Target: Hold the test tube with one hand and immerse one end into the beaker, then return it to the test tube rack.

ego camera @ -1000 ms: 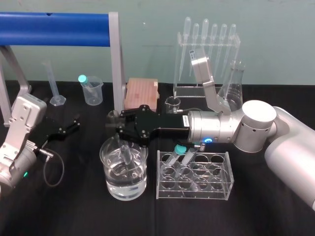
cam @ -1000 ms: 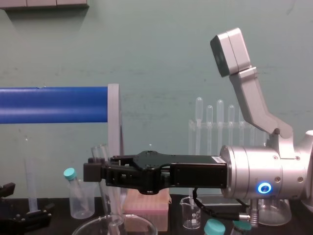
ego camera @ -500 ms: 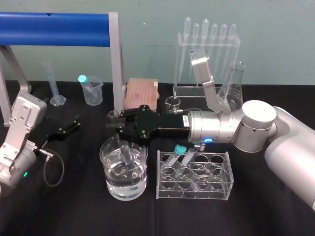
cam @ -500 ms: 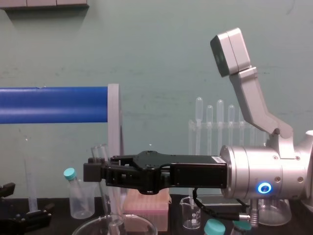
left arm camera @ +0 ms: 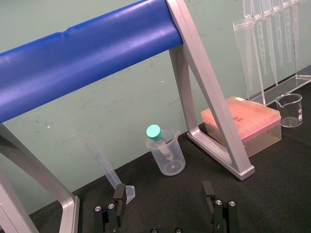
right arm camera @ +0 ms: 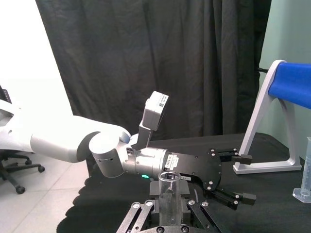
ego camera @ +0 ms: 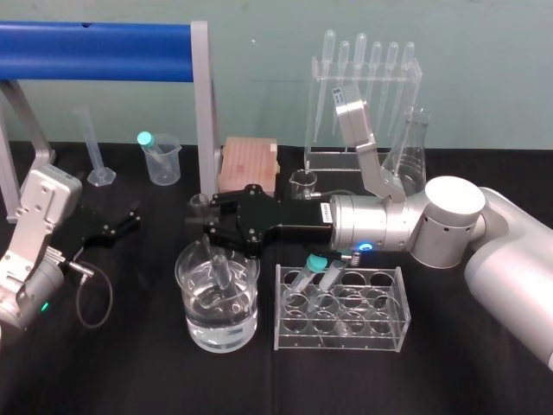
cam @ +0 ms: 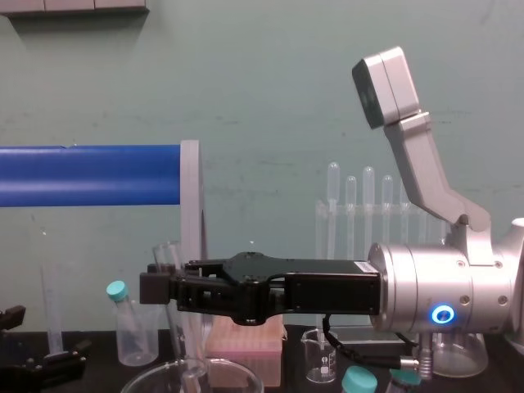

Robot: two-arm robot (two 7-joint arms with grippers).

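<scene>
Fingers of my right gripper (ego camera: 207, 226) are clamped on the test tube (ego camera: 219, 273) a little below its rim, so the rim pokes out at 11 o'clock of the jaws and the long lower part slants down toward 5 o'clock into the water of the beaker (ego camera: 197, 328) (which stands at 9 o'clock of the test tube rack (ego camera: 344, 343)). Against half a second back nothing has shifted: same grip, same dip. My left gripper (ego camera: 130, 220) lies parked at 10 o'clock of the beaker, fingers spread wide.

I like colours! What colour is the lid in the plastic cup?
The lid is teal; clearest in left wrist view.
</scene>
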